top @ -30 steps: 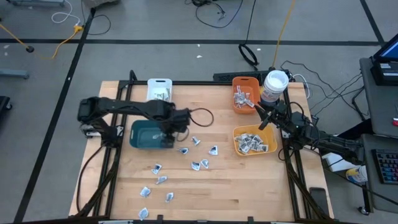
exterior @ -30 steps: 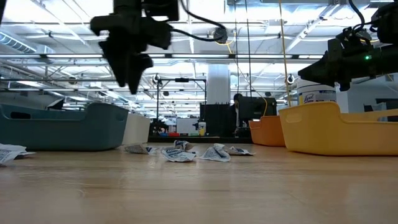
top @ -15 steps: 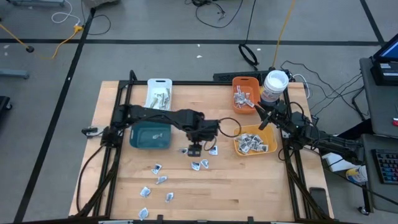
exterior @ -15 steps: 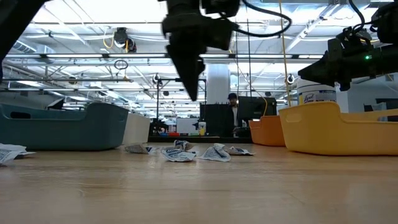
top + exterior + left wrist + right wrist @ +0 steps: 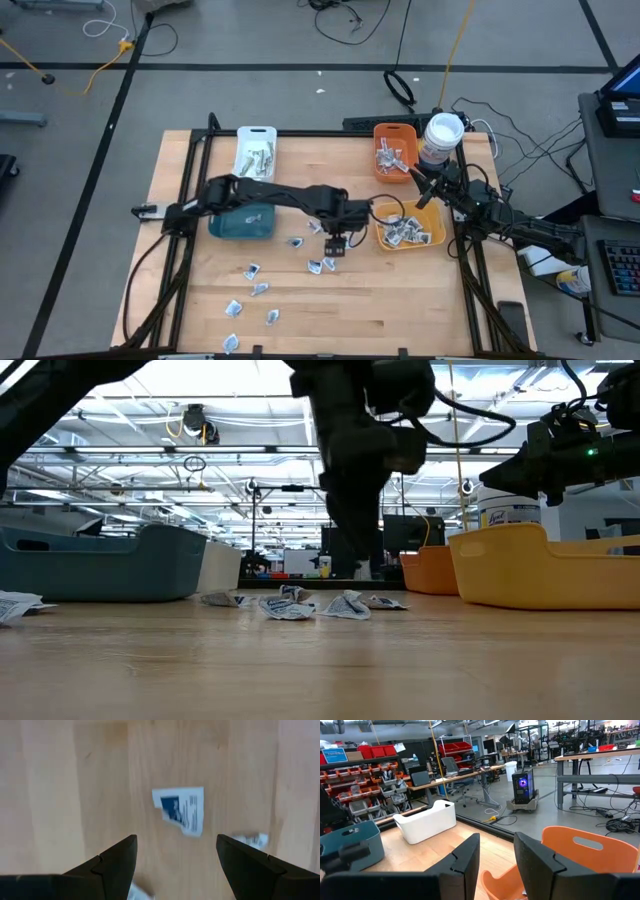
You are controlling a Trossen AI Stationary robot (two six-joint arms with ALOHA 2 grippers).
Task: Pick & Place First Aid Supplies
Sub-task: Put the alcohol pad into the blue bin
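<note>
The first aid supplies are small white packets with bluish print. Several lie loose on the wooden table (image 5: 300,300), such as one packet (image 5: 293,241) and a pair (image 5: 321,264); more fill the bins. My left gripper (image 5: 335,243) is open and hangs above the loose packets near the table's middle. In the left wrist view its fingers (image 5: 117,860) stand either side of a blue-printed packet (image 5: 181,811) lying flat below, touching nothing. My right gripper (image 5: 421,186) is open and waits between the orange bin (image 5: 394,152) and the yellow bin (image 5: 408,226).
A teal bin (image 5: 240,218) and a white bin (image 5: 256,150) sit on the table's left half, under the left arm's reach. A round white-lidded tub (image 5: 441,135) stands at the far right corner. More packets (image 5: 250,295) lie toward the near-left edge, with bare wood at near right.
My left gripper has swung from above the teal bin toward the table's right and a little toward the near edge, ending over the loose packets in the middle. The right arm has kept still. No packet has visibly moved.
</note>
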